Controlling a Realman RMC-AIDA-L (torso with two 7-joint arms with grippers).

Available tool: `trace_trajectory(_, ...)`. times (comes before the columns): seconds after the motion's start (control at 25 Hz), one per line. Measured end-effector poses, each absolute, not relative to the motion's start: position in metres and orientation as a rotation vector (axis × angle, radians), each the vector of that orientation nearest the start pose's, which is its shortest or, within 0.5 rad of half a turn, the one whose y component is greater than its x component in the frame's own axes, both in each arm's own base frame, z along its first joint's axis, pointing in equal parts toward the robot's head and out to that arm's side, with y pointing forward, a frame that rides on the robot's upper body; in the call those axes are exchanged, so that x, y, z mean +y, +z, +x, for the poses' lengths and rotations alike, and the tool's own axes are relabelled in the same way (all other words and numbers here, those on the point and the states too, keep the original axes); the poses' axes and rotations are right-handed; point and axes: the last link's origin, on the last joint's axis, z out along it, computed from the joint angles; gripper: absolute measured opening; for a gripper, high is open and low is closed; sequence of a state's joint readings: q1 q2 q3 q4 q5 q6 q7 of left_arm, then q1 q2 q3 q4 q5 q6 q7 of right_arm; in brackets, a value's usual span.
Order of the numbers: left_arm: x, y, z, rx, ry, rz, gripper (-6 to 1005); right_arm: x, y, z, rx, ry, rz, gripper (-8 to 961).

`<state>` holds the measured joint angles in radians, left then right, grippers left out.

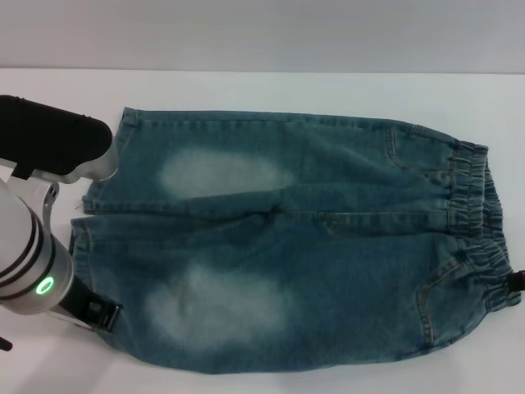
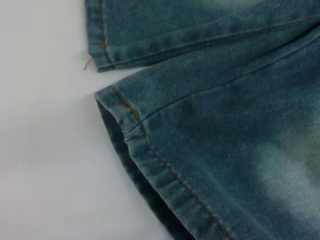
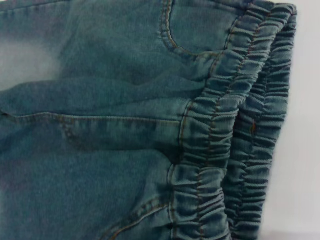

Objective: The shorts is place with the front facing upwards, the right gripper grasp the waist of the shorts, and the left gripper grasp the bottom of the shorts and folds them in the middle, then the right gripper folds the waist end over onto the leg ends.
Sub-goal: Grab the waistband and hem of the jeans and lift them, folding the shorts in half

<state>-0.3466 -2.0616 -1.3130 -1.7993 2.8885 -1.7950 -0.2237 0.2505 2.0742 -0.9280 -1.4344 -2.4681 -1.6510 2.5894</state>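
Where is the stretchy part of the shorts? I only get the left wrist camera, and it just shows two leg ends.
Observer: The waist is at the opposite end of the shorts, on the robot's right in the head view.
Operator: Is the other claw over there?
Observer: Yes. Only a black tip of the right gripper shows, beside the waist's near corner at the edge of the head view.
Operator: And where is my claw?
Observer: The left gripper is at the near corner of the nearer leg end, on the robot's left.
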Motion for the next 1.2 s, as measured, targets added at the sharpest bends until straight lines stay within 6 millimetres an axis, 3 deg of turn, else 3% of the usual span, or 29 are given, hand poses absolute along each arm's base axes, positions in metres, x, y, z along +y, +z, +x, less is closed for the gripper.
trace_trajectory(1.2,0.269,0.0,-0.185,-1.324,0.711,-2.019,100,0.294,0.061,0.303,1.658,-0.072,-2.195,791)
